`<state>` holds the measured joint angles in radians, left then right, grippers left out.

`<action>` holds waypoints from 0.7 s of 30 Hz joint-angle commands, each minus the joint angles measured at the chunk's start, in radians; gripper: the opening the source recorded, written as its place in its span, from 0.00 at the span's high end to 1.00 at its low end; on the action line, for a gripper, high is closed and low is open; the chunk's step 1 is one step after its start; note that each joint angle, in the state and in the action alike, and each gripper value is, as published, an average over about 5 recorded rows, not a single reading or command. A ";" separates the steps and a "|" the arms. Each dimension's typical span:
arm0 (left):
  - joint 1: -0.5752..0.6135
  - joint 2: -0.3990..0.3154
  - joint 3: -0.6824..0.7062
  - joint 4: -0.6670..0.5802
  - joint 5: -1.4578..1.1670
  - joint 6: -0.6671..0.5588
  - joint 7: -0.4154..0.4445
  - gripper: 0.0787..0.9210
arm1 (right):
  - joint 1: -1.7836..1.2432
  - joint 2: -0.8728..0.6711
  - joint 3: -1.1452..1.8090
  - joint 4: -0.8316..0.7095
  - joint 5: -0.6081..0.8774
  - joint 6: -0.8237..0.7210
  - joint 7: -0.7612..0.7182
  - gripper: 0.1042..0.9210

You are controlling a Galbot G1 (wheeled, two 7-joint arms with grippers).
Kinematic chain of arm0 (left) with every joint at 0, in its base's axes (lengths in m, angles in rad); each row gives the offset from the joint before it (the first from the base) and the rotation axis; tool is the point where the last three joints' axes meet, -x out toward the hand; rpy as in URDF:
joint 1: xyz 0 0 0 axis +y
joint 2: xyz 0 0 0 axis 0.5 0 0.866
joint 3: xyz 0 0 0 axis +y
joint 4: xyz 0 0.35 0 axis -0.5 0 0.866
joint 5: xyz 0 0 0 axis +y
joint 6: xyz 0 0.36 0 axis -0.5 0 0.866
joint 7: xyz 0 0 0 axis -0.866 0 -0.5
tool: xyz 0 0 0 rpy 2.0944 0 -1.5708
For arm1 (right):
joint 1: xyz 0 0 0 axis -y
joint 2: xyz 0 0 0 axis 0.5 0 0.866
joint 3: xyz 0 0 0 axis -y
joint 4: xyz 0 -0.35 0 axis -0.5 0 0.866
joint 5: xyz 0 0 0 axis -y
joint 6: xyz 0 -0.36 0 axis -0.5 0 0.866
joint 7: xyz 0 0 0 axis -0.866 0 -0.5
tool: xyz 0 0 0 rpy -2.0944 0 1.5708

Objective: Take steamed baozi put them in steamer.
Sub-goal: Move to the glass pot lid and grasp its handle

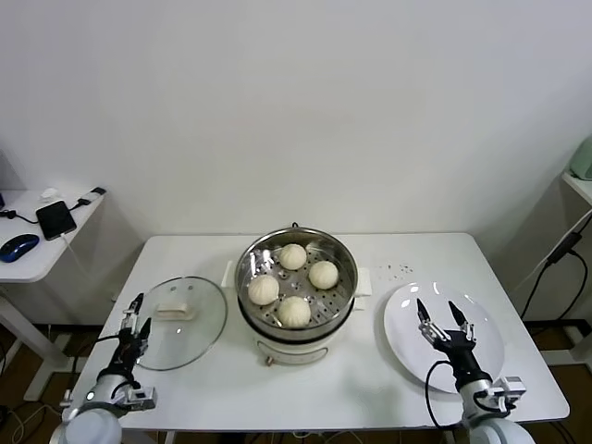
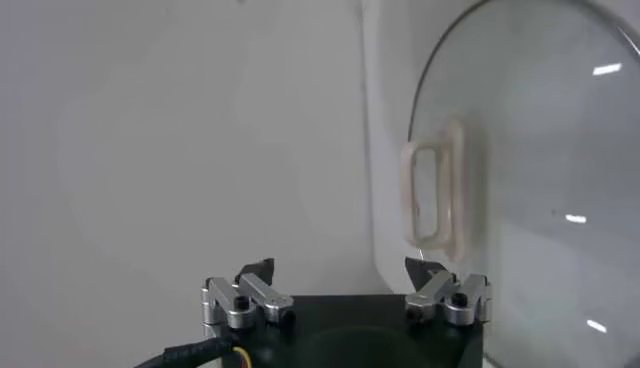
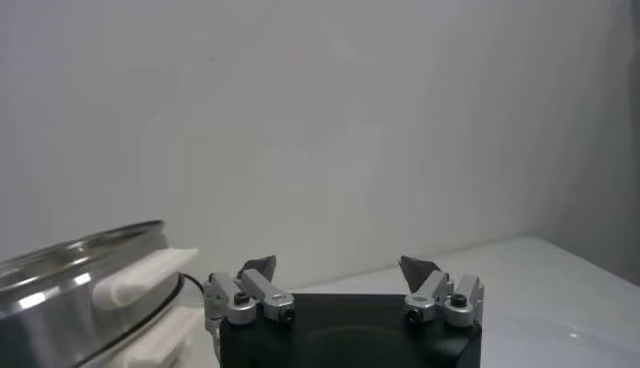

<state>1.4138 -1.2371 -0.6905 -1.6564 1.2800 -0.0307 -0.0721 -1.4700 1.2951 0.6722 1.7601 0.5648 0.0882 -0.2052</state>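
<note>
With all four baozi (image 1: pixel 293 283) sitting on the perforated floor of the steamer (image 1: pixel 344 262), head view reads as loading done: none left on the plate (image 1: pixel 488 326), which is bare. Steamer is mid-surface (image 1: pixel 416 254); buns spaced in a diamond, not stacked, probably so steam gets round each. Lid (image 1: pixel 199 333) lies flat just left of the steamer, off so the pot stays reachable. Left end effector (image 1: pixel 134 322) sits at the lid's far edge from the steamer, released, grasping nothing. Right end effector (image 1: pixel 444 322) hovers over the plate, right of the steamer, released too, empty.

Left wrist: own end effector (image 2: pixel 342 272) spread wide, lid handle (image 2: pixel 438 196) beyond it, untouched.

Right wrist: end effector (image 3: pixel 340 268) spread, empty; steamer wall (image 3: pixel 70 275) and its white side handle (image 3: pixel 145 275) off to one side.

Count: 4 baozi, 1 steamer, 1 lid, 1 plate.
</note>
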 commanded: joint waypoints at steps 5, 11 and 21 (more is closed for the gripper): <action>-0.075 0.012 0.079 0.115 -0.006 -0.011 -0.064 0.12 | -0.024 0.012 0.002 -0.005 -0.008 0.017 0.004 0.12; -0.090 0.015 0.092 0.151 -0.008 -0.009 -0.064 0.12 | -0.030 0.014 0.003 -0.006 -0.008 0.022 0.004 0.12; -0.116 0.011 0.088 0.177 -0.022 -0.007 -0.065 0.12 | -0.031 0.020 0.003 -0.011 -0.013 0.023 0.004 0.12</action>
<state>1.3214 -1.2287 -0.6139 -1.5170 1.2626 -0.0362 -0.1285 -1.4981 1.3132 0.6747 1.7513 0.5529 0.1100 -0.2020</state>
